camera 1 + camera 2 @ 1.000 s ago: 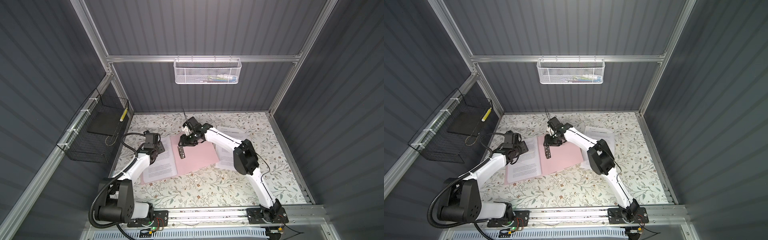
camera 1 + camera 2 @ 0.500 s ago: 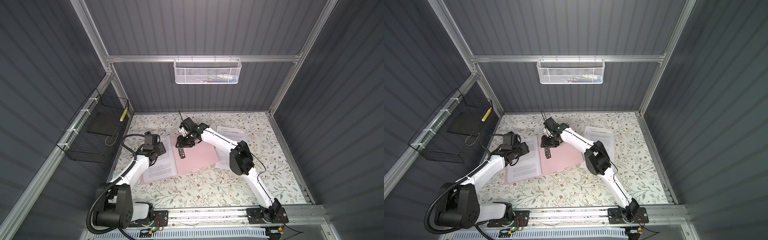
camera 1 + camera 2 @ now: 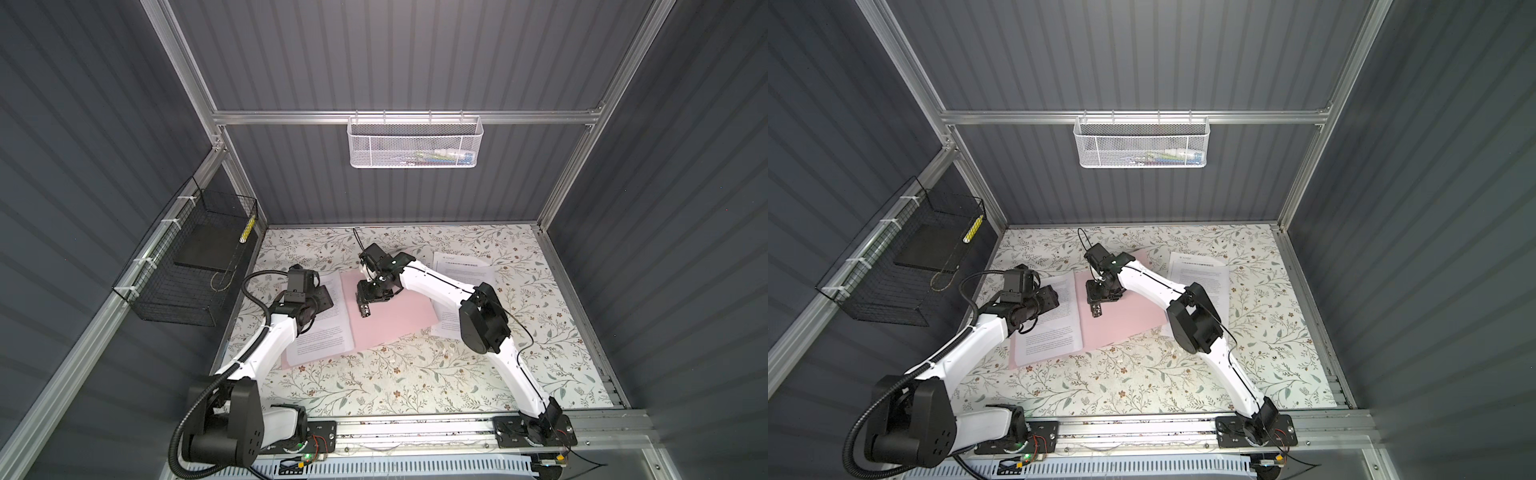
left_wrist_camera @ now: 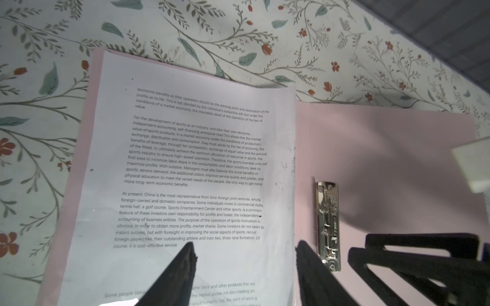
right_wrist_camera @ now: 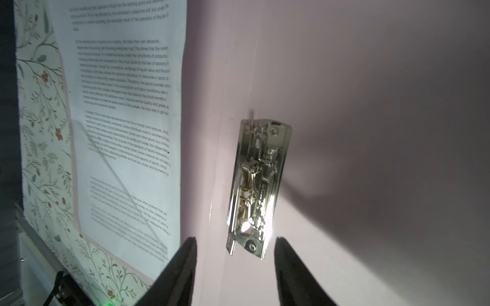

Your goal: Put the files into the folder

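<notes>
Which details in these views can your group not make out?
White mesh basket contents, both top views: too small, behind mesh.
Loose sheets, both top views: partly behind the right arm.
Some lines of the filed sheet, left wrist view: covered by the left gripper.

Floral tabletop (image 3: 395,386) bearing an open pink folder (image 3: 399,320), loose printed sheets (image 3: 469,268) alongside

Your left end effector (image 4: 245,251) and right end effector (image 5: 234,242) both hang low with jaws parted and empty, each arm bent at the elbow, reaching inward.
</notes>
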Controlling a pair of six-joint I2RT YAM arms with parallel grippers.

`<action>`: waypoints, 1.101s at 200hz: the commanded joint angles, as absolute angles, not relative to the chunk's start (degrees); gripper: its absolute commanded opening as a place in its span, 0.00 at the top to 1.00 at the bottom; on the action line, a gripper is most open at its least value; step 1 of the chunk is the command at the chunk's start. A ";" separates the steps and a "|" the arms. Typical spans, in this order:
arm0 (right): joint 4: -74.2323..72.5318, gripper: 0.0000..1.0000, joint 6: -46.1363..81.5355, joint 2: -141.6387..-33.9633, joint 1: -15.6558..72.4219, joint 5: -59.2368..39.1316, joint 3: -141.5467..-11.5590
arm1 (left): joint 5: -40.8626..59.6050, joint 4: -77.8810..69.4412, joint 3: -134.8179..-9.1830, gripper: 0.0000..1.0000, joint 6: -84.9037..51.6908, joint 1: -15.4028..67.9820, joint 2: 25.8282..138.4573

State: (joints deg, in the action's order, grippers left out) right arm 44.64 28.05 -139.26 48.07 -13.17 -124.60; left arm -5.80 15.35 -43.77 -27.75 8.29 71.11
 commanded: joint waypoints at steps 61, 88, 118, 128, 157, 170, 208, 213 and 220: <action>53.05 0.49 20.98 -146.14 51.44 -1.80 -137.60 | -8.17 14.60 -41.22 0.38 -28.86 8.27 68.82; 55.21 0.49 20.50 -150.64 52.21 1.37 -144.06 | -8.48 14.24 -41.22 0.39 -28.41 8.26 68.75; 54.17 0.50 19.90 -151.35 52.38 4.84 -144.67 | -8.71 13.81 -40.59 0.39 -28.11 8.27 68.65; 53.95 0.50 19.70 -151.58 52.43 5.26 -144.67 | -8.62 13.50 -40.26 0.39 -28.26 8.26 68.56; 54.33 0.51 19.49 -152.99 52.78 6.36 -144.93 | -8.28 12.20 -38.76 0.39 -28.82 8.26 68.12; 54.49 0.51 19.40 -153.60 52.91 7.50 -144.86 | -8.17 11.12 -37.85 0.39 -29.20 8.26 67.92; 54.58 0.52 19.78 -154.39 52.74 8.80 -144.76 | -7.68 10.02 -37.44 0.39 -29.62 8.26 68.39; 54.48 0.52 19.93 -154.43 52.73 9.04 -144.60 | -7.70 10.02 -37.44 0.39 -29.64 8.26 68.23; 54.33 0.52 20.04 -154.38 52.72 9.14 -144.36 | -7.65 10.03 -37.44 0.39 -29.55 8.26 68.15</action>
